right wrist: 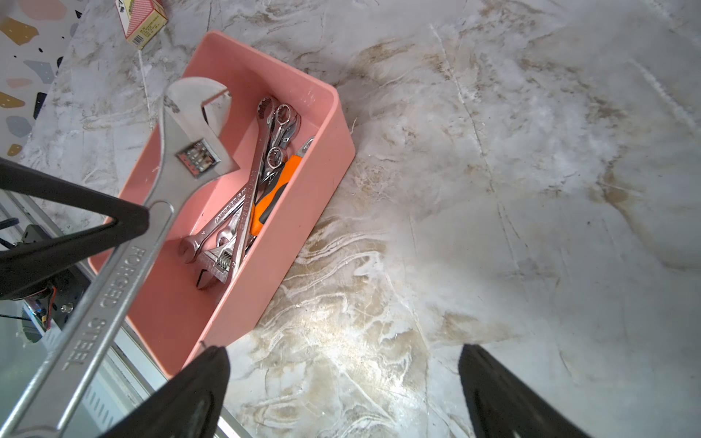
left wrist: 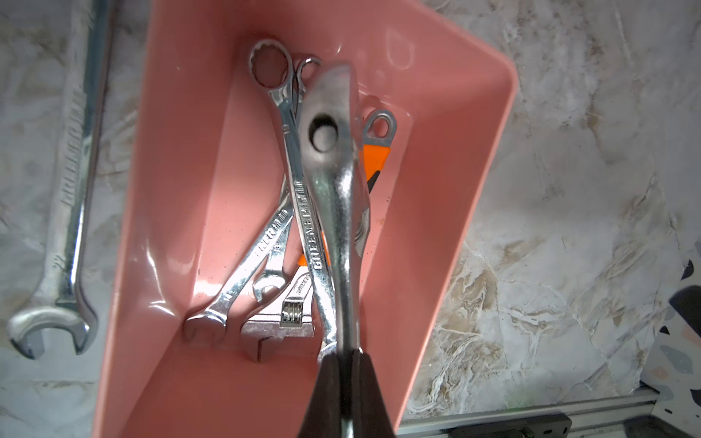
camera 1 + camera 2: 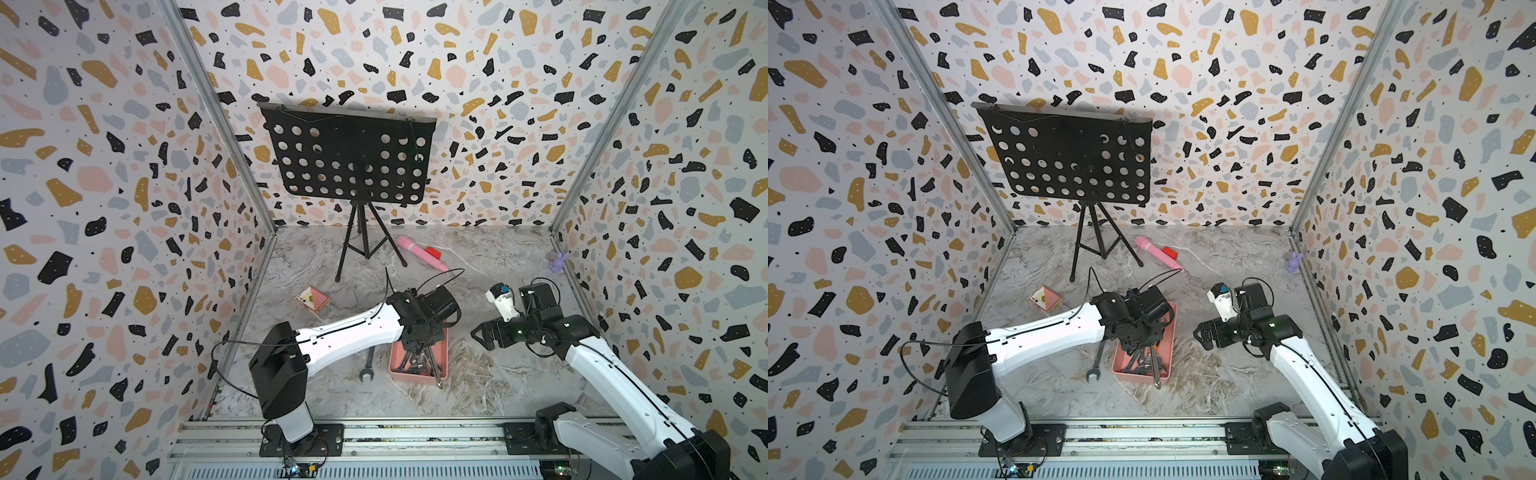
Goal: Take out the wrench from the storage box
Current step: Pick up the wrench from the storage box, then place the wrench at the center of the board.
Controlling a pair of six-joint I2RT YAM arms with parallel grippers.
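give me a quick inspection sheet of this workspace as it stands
surface: marble-look table, no spills seen
job's things: storage box holds several small wrenches; large adjustable wrench held over it; another wrench lies on the table beside the box
clutter: music stand, pink cylinder, card box, purple figure
grippers: left gripper shut on the large adjustable wrench; right gripper open, holding nothing
cables: black cable loops along the arms, none seen in the box
surroundings: terrazzo-pattern walls; metal rail at the front
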